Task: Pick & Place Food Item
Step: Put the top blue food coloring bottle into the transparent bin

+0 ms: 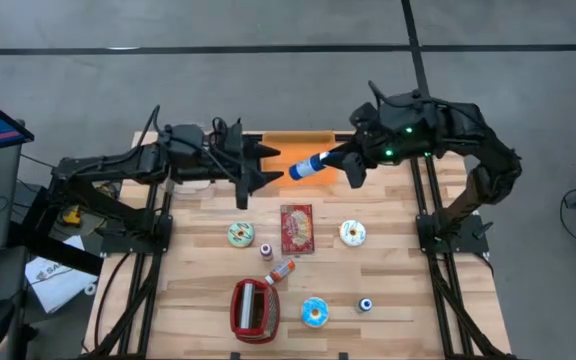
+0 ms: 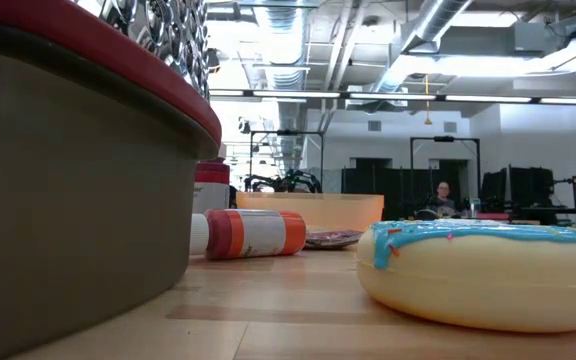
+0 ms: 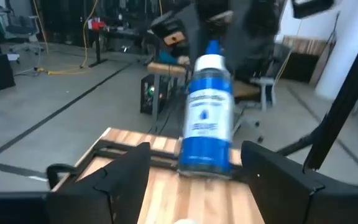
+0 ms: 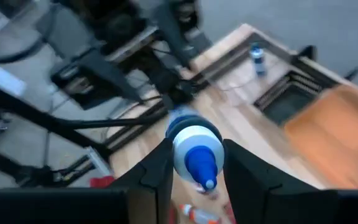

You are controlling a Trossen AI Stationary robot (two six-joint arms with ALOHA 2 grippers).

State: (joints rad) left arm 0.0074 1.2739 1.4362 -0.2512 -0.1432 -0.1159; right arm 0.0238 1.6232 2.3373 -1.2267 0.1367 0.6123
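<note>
A blue-labelled bottle (image 1: pixel 309 166) hangs in the air above the far end of the table (image 1: pixel 398 300), just in front of the orange bin (image 1: pixel 298 140), pinched near its cap end by the right gripper (image 1: pixel 340 158). Its long axis is clearly tilted, cap end up, and runs across the table, base toward the left arm, white-and-blue cap toward the right wrist. The left gripper (image 1: pixel 260 165) faces that base with its 2 fingers (image 3: pixel 126 171) spread wide; in the left wrist view the bottle (image 3: pixel 207 115) stands between them, and whether it touches either cannot be told.

The risk, as it looks from here, lies in a handover: if the right fingers (image 4: pixel 157 165) release before the left ones close, the bottle would likely drop onto the wood and roll. A grip taken only on the very base could also let it tilt and slip.

Below lie 3 toy doughnuts, among them a blue-iced one (image 1: pixel 315 312), plus a flat red packet (image 1: pixel 296 228), a small red-labelled bottle (image 1: pixel 281 271) and a red-rimmed basket (image 1: pixel 236 300).
</note>
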